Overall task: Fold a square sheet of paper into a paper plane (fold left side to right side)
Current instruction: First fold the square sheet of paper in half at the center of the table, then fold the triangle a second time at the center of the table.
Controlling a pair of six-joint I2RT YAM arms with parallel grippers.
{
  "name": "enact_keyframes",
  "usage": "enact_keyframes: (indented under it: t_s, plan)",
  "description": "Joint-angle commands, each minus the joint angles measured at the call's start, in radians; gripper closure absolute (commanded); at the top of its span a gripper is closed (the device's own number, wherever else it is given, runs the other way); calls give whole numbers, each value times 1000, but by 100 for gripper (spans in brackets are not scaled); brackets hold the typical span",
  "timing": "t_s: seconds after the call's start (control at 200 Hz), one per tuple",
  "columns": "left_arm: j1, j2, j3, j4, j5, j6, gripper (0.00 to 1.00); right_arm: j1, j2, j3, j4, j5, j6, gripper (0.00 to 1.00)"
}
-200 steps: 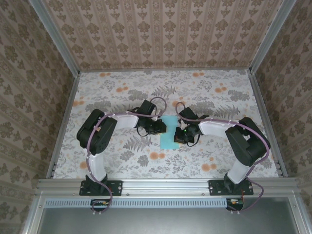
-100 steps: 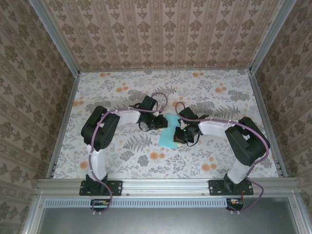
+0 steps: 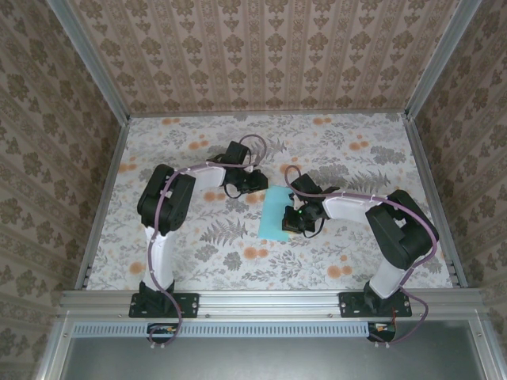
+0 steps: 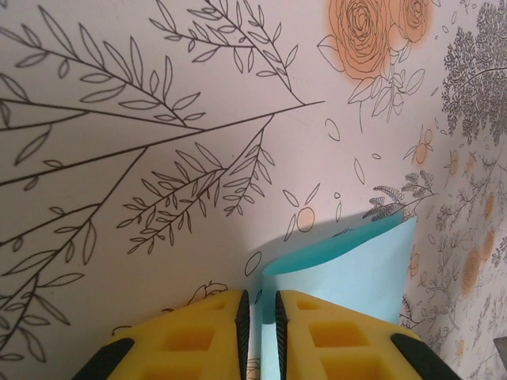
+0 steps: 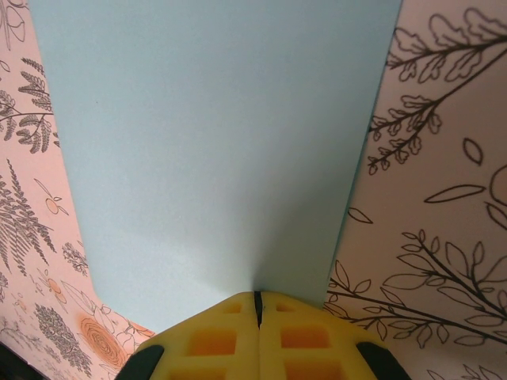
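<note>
**Left gripper** (image 4: 262, 297): The jaws are almost closed, with only a narrow slit between the yellow pads (image 4: 202, 328). One edge of the square sheet of paper (image 3: 276, 215) runs into that slit, but these jaws do not have hold of the sheet at that edge. Directly ahead of the jaws, the light blue sheet curls up off the tabletop (image 3: 356, 158) and casts a shadow on the floral surface beyond. In the left wrist view, the rest of the sheet extends ahead and to the right of the jaws.

**Right gripper** (image 5: 257, 299): The jaws are fully closed, pad against pad with no gap. Their tips meet the sheet at the edge nearest them. It cannot be determined whether they pinch the paper or only press on it. From the tips the sheet spreads forward, and a soft shaded line starts at the jaws.

**Top view**: The sheet lies between the two sets of jaws and touches both. The left jaws are at its far corner and the right jaws at its near right edge.
</note>
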Motion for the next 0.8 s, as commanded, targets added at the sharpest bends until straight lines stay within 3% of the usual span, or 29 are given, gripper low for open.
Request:
enact_keyframes:
  t_s: [0.0,0.18,0.465,0.58,0.795]
  plan:
    - [8,-6,-5,-32,-33,37,80,3,59,-63,-100,67,8,95]
    - [42,-141,-82,-42,-54,54,76,1,-8,-65,55,-7,40,90]
    - [47,-347,-243,-74,-33,34,70,-67,-250,-90,177,51,18,51]
    - [15,-339,-279,-16,38,-15,70,-129,-287,-114,174,51,2,41]
    - [-49,-228,-199,24,42,-34,72,-175,-287,-152,220,-7,46,35]
